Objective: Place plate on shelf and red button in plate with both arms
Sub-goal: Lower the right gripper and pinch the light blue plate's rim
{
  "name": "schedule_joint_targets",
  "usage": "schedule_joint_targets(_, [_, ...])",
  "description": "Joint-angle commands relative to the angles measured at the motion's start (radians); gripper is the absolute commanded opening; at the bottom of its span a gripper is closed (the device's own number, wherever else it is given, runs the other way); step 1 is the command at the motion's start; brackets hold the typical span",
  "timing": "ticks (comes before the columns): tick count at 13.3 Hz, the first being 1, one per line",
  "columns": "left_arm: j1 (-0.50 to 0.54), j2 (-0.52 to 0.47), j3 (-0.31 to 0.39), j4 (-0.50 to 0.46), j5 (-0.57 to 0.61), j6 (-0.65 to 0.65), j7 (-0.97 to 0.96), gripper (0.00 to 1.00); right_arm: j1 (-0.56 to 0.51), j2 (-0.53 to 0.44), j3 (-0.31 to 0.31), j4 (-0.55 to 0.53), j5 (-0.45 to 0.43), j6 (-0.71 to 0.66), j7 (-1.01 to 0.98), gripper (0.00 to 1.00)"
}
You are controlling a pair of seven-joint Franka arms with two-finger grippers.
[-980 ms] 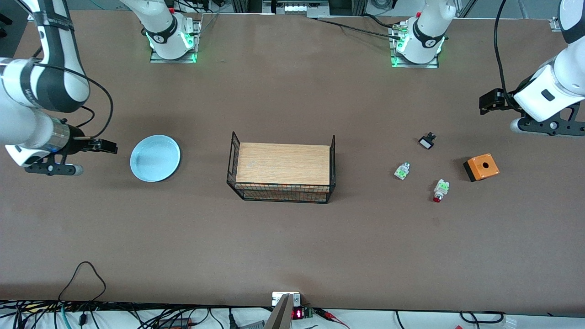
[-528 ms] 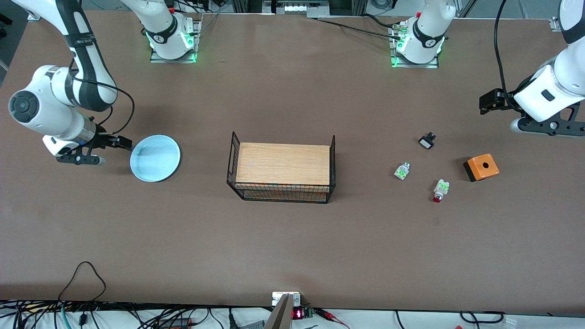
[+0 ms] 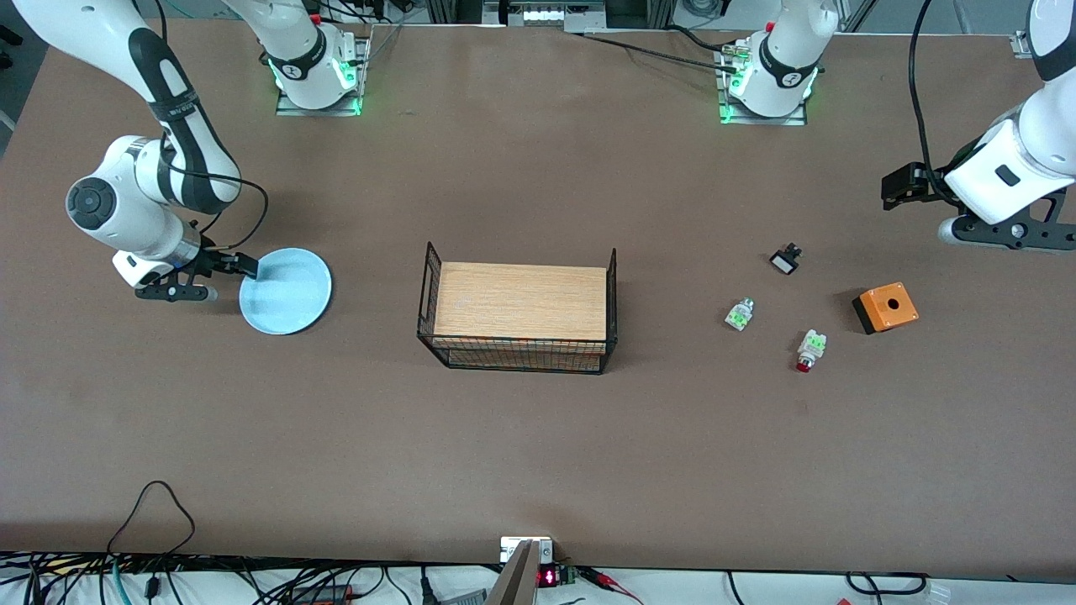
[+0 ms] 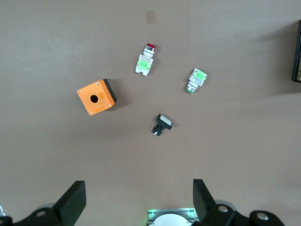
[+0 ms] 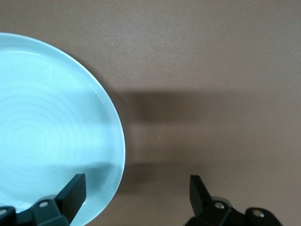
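The right gripper (image 3: pixel 252 266), jaws open astride the round pale blue plate's (image 3: pixel 290 294) rim near the surface's right-arm edge, should pinch gently, while the left gripper (image 3: pixel 893 186) waits open.

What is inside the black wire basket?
Nothing but its flat wooden board is in the wire basket. Whatever lies under the board is covered, so it cannot be seen.

A robotics laboratory: two white arm bases (image 3: pixel 313 67) with green indicator lights are bolted along one edge of a brown test table (image 3: pixel 538 454), loose cables (image 3: pixel 151 512) and a small red digital readout (image 3: pixel 546 577) line the table's edge nearest the front camera.
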Motion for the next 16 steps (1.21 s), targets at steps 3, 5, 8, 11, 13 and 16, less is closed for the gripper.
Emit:
schedule_joint_targets(3, [-0.002, 0.017, -0.002, 0.032, 0.023, -0.031, -0.004, 1.0, 0.015, 0.036, 0.002, 0.007, -0.01, 0.049, -0.017, 0.93])
schedule_joint_targets(5, [-0.002, 0.018, -0.001, 0.034, 0.026, -0.028, -0.004, 1.0, 0.017, 0.046, 0.002, 0.005, -0.01, 0.072, -0.019, 0.87])
schedule_joint_targets(8, [-0.002, 0.021, -0.004, 0.035, 0.029, -0.024, -0.004, 1.0, 0.027, 0.046, 0.002, 0.005, -0.01, 0.071, -0.019, 0.45])
schedule_joint_targets(11, [-0.003, 0.021, -0.001, 0.035, 0.029, -0.022, -0.004, 1.0, 0.029, 0.043, 0.002, 0.005, -0.01, 0.063, -0.011, 0.0])
schedule_joint_targets(13, [-0.005, 0.021, -0.007, 0.035, 0.029, -0.025, -0.009, 1.0, 0.028, 0.036, 0.002, 0.005, -0.009, 0.056, 0.001, 0.0])
schedule_joint_targets(16, [-0.002, 0.021, -0.004, 0.035, 0.028, -0.019, -0.004, 1.0, 0.026, 0.007, 0.002, 0.008, -0.007, 0.008, 0.03, 0.0])
